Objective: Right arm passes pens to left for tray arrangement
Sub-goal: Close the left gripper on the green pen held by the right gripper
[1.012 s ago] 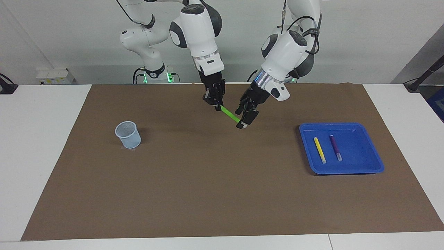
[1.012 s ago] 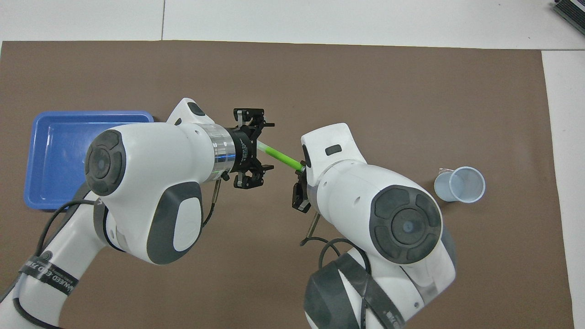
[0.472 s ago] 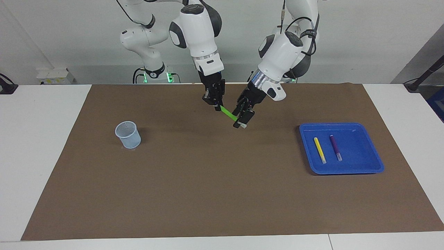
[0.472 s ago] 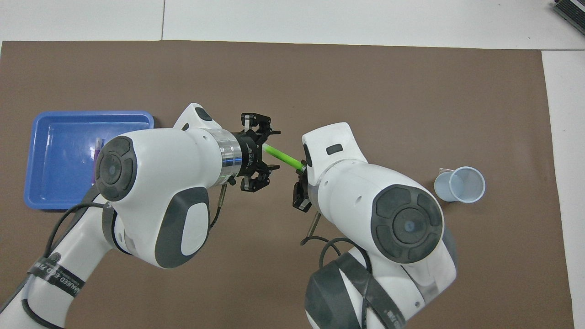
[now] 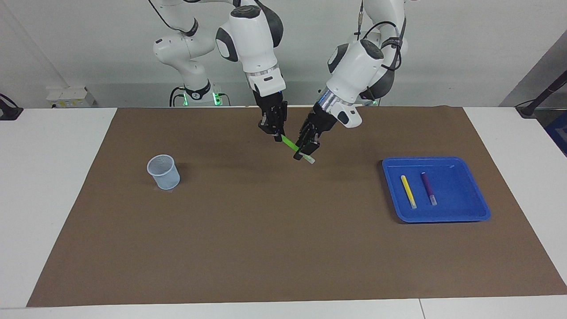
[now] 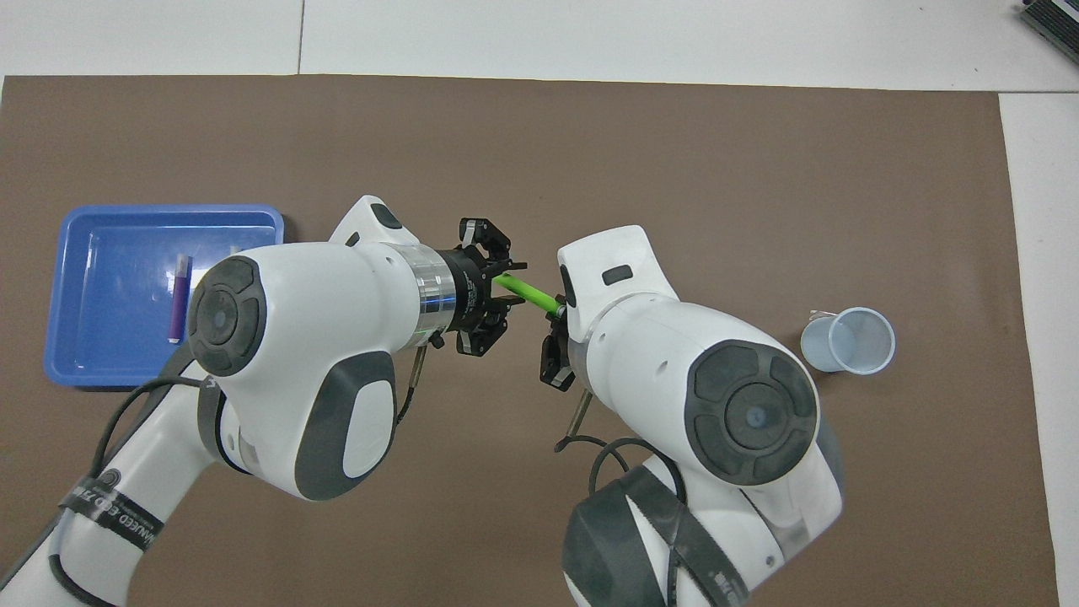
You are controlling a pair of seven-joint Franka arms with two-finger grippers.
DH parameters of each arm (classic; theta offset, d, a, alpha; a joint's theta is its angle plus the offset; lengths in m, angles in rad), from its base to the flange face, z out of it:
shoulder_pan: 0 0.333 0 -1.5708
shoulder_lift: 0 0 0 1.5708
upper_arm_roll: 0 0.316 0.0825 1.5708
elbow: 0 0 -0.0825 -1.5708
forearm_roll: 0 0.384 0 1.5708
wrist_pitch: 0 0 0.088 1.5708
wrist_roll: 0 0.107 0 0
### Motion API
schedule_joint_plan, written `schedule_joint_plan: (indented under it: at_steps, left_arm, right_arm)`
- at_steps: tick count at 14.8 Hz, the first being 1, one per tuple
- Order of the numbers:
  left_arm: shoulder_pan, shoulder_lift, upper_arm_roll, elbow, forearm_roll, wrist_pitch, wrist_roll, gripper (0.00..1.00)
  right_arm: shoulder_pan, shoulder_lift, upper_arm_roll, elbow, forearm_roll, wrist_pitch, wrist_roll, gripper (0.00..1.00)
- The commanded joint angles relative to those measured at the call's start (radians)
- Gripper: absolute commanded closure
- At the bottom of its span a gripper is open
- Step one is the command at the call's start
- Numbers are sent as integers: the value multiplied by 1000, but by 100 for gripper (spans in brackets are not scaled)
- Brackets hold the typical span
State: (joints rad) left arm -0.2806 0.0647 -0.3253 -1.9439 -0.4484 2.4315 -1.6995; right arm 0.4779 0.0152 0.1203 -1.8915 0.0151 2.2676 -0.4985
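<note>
Above the middle of the brown-covered bench [image 5: 248,248], the right hand [image 5: 278,135] is clamped on one end of the slim bright green marker pen [image 5: 290,143], and the left hand [image 5: 304,153] closes around its whitish end. The yellow pen [image 5: 408,190] and dark purple pen [image 5: 428,187] lie side by side in the shallow blue plastic tray [image 5: 469,186]. A translucent pale-blue cup [image 5: 163,171] stands toward the right arm's end.

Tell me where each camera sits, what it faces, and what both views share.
Facing view: high across the table, looking at the robots; both arms are cut off by the top edge, left gripper and right gripper on the green pen.
Overhead view: above the robots' end, looking steeply down; both arms rise from the bottom edge.
Shared: green pen, blue tray, pale cup, brown mat.
</note>
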Motion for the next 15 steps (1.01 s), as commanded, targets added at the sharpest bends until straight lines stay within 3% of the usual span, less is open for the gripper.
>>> schedule_joint_plan:
  at_steps: [1,8,9,10,11,15]
  left_arm:
    - [-17,-11,11,-4,17,-51,-2,100]
    - [-6,-16,9,16,17,-132,14,100]
    - [-3,-16,11,22,19,-149,18,100]
    - [-2,-14,12,28,19,-158,27,100]
    - [0,-16,15,28,19,-166,56,100]
    - [69,-26,19,29,22,-311,388,100]
  right_arm:
    - [-7,11,1,11,-1,15,-14,100]
    - [-5,11,1,12,-1,15,6,100]
    - [-5,11,1,11,0,15,44,90]
    - [-5,11,1,11,0,15,85,15]
    - [-5,11,1,11,0,15,107,0]
    - [-31,11,-1,11,2,15,110,0]
